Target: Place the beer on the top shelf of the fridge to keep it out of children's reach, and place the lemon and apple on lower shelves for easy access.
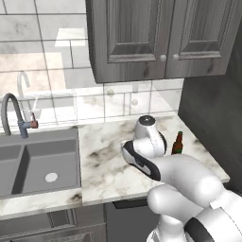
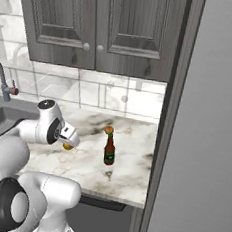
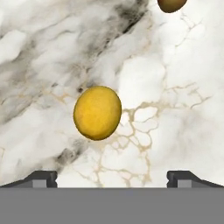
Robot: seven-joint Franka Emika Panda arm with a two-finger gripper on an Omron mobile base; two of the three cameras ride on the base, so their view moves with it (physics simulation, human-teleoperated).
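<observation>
While the gripper (image 3: pixel 112 177) hangs with its jaws spread wide and empty, the lemon (image 3: pixel 97 112) lies just below on the veined marble counter (image 1: pixel 108 160). Farther along stands the beer (image 2: pixel 109 148), the apple (image 2: pixel 108 130) behind it, the closed fridge (image 2: pixel 206 137) beside; dark cabinets (image 2: pixel 106 26) hang above.

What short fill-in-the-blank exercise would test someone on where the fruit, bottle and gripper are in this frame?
1. The lemon lies on the marble ____.
2. The gripper above the lemon has its jaws ____.
3. The beer stands ____ on the counter.
4. The fridge door is ____.

Missing words: counter; open; upright; closed
</observation>
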